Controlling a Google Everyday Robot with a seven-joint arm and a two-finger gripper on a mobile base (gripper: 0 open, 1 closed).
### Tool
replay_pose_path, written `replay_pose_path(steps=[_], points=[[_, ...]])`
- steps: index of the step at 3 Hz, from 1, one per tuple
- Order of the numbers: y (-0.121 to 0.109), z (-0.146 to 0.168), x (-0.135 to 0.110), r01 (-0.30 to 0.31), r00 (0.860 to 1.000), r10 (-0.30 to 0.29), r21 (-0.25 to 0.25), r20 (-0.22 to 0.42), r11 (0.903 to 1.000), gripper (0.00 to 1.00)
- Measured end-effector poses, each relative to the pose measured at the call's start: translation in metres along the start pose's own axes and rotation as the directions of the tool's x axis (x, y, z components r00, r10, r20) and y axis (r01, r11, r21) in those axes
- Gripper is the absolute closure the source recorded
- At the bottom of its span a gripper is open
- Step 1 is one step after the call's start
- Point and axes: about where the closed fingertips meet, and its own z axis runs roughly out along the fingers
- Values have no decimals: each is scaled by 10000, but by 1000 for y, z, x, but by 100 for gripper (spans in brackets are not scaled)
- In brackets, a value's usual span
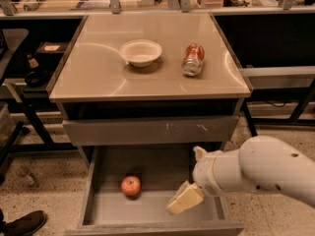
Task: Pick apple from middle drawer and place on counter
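Note:
The apple (131, 186) is small, round and red-orange, and lies on the grey floor of the open middle drawer (113, 208), left of centre. My gripper (184, 199) hangs over the right part of the drawer, to the right of the apple and apart from it, on the end of my white arm (261, 171). The glossy beige counter (98, 77) tops the grey cabinet above the drawer.
A white bowl (141, 52) and a red-and-silver soda can (193, 59) lying on its side rest on the counter. A shut grey drawer front (147, 130) with white scratches sits above the open drawer. Dark shelving stands left and right; a shoe (22, 223) shows at bottom left.

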Motion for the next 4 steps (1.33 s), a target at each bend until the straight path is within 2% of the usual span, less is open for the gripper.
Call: replay_pose_path(steps=[1, 2, 3, 4], points=[[5, 43, 5, -885, 9915, 906, -264, 932, 9957, 0], [-1, 80, 7, -1562, 9729, 1604, -379, 1669, 9870, 0], [2, 115, 9, -2287, 9526, 2441, -1018, 1815, 9682, 0], [5, 120, 10, -2354, 9505, 2533, -1150, 1797, 9651, 0]])
